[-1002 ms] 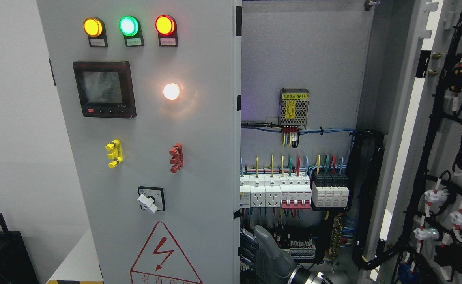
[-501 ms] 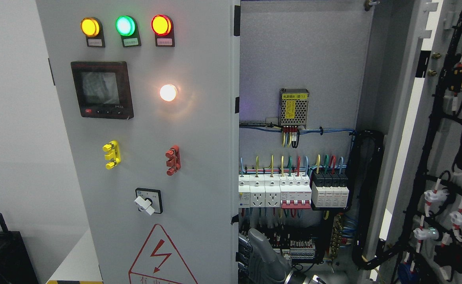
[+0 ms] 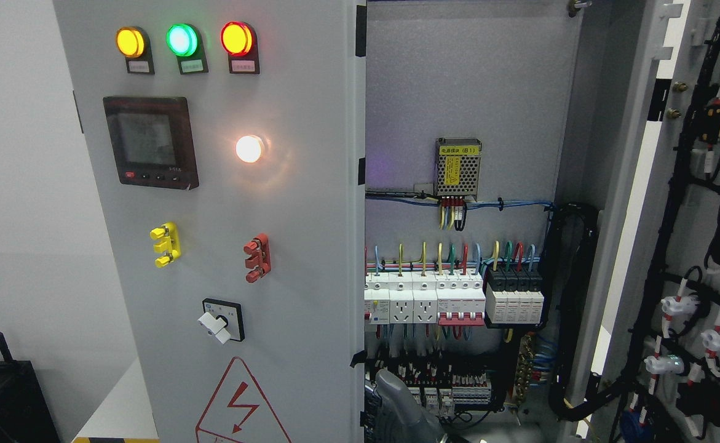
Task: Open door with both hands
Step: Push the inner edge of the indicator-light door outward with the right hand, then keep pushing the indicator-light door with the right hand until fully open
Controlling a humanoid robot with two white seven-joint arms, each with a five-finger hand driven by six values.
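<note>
Electrical cabinet, both doors swung open, one robot hand at the lower edge of the frame.

Left door (image 3: 310, 246): fills the left and centre of the frame, grey, carrying yellow (image 3: 130, 42), green (image 3: 181, 40) and red (image 3: 236, 38) indicator lamps in a row at top, a dark display panel (image 3: 150, 143), a lit white lamp (image 3: 249, 149), yellow (image 3: 165, 244) and red (image 3: 257, 258) handles, a rotary switch (image 3: 219, 320) and a high-voltage warning triangle (image 3: 241, 409). Right door (image 3: 636, 215): at right edge, inner side showing black wiring looms (image 3: 673, 203). Interior: power supply unit (image 3: 457, 167) centre right; breaker row (image 3: 455, 298) below. Robot hand (image 3: 399, 409): grey, bottom centre beside the left door's edge; which arm it belongs to and whether its fingers are apart or together cannot be told.
</note>
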